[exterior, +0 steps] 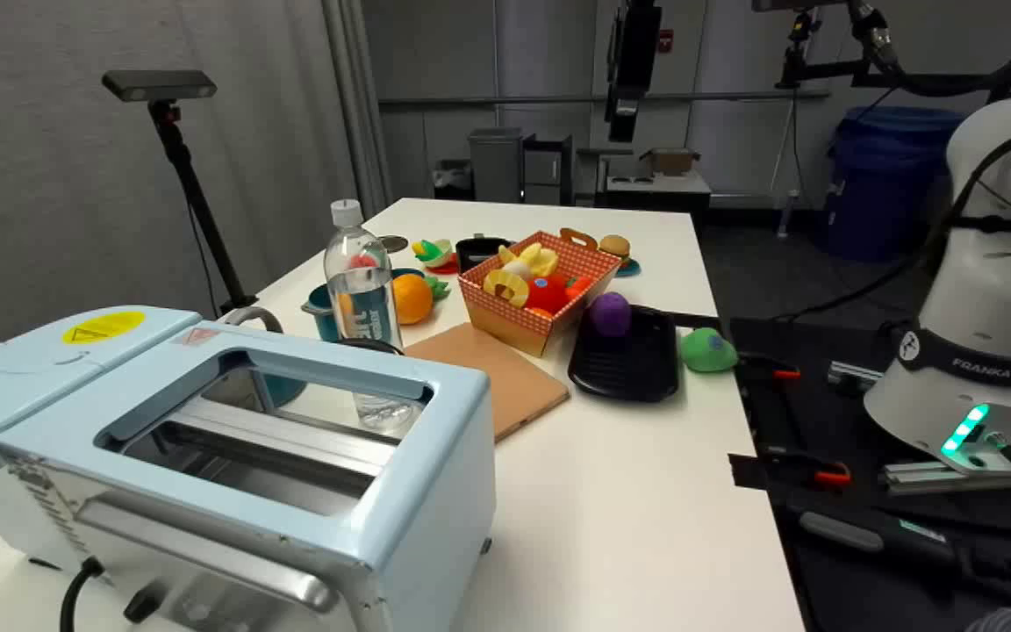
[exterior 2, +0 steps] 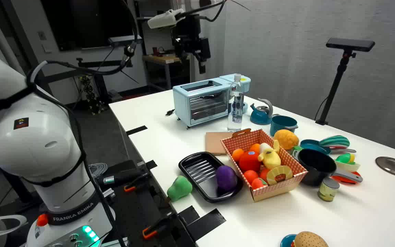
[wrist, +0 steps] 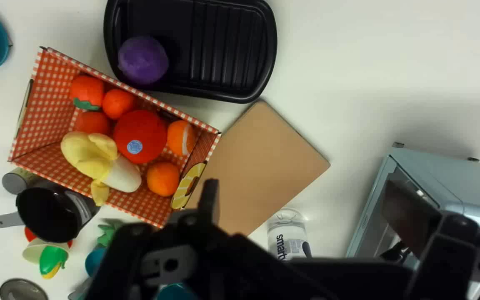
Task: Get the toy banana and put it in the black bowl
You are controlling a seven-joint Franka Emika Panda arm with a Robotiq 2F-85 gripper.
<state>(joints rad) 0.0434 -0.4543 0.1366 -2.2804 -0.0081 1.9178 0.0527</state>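
The toy banana, yellow peel with white flesh, lies among toy fruit in the red checked basket, in both exterior views (exterior: 541, 260) (exterior 2: 270, 158) and in the wrist view (wrist: 92, 160). My gripper (exterior: 623, 130) (exterior 2: 193, 63) is high above the table; in the wrist view (wrist: 304, 193) its fingers are wide apart with nothing between them, over the board and bottle, to the basket's side. A low round black bowl is out of view. The black vessels showing are a deep round pot with grey handle (exterior 2: 315, 166) (wrist: 48, 212) and a low ribbed tray (exterior 2: 197, 171) (wrist: 223, 46).
The fruit basket (exterior 2: 276, 192) stands between pot and tray. A purple toy (exterior 2: 226, 178) lies in the tray, a green toy (exterior 2: 179, 188) beside it. A tall water bottle (exterior 2: 235, 103) stands by the brown board (exterior 2: 214, 142) and the light blue toaster oven (exterior 2: 201, 103).
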